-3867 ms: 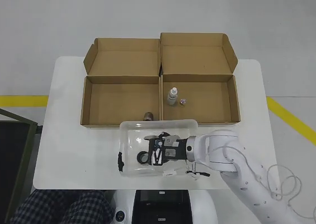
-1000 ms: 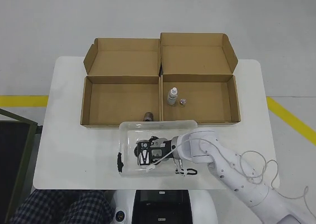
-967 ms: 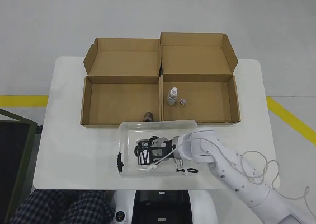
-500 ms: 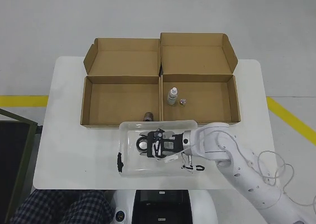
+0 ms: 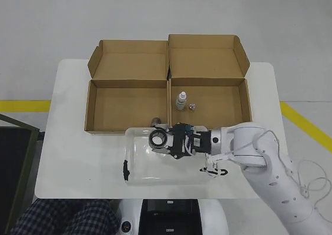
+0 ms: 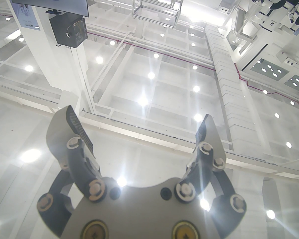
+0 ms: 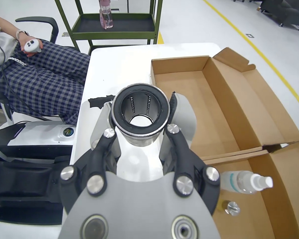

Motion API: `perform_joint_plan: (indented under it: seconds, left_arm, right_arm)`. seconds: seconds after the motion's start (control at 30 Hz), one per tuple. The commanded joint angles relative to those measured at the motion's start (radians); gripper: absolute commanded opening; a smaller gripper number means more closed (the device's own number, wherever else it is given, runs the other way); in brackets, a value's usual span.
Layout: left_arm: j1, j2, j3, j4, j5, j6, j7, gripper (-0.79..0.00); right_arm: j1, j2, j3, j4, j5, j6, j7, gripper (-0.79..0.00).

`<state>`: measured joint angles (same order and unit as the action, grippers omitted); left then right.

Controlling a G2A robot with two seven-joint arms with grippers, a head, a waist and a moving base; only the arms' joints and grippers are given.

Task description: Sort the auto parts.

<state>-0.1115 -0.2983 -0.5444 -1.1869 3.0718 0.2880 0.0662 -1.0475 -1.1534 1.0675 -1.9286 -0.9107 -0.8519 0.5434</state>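
the left gripper (image 6: 137,116) points up at the ceiling, jaws spread and empty, apparently parked out of the way; the left cardboard box (image 5: 124,108) lies open, with a small brown part (image 5: 156,123) at its near wall; the clear bin (image 5: 131,170) sits just in front of both boxes; over its far edge the right gripper (image 7: 141,103) clamps a bearing sleeve (image 7: 139,134) by its sides, probably for a clean drop; the right cardboard box (image 5: 224,114) holds a spray bottle (image 5: 181,100) and a small metal part (image 5: 193,106)

brown boxes (image 5: 127,108), silver bearing (image 7: 139,136), fitting (image 7: 229,207) maybe gold.
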Motion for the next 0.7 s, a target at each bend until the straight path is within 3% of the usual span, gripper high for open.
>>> perform_joint_plan:
  seconds: [0.0, 0.67]
  left_arm:
    - [0.0, 0.0, 0.0, 0.0, 0.0, 0.0, 0.0, 0.0]
    - [0.0, 0.0, 0.0, 0.0, 0.0, 0.0, 0.0, 0.0]
  right_arm:
    - [-0.002, 0.003, 0.016, -0.015, 0.014, 0.001, -0.003, -0.785]
    - [-0.006, 0.031, 0.144, -0.081, 0.093, 0.014, -0.055, -0.785]
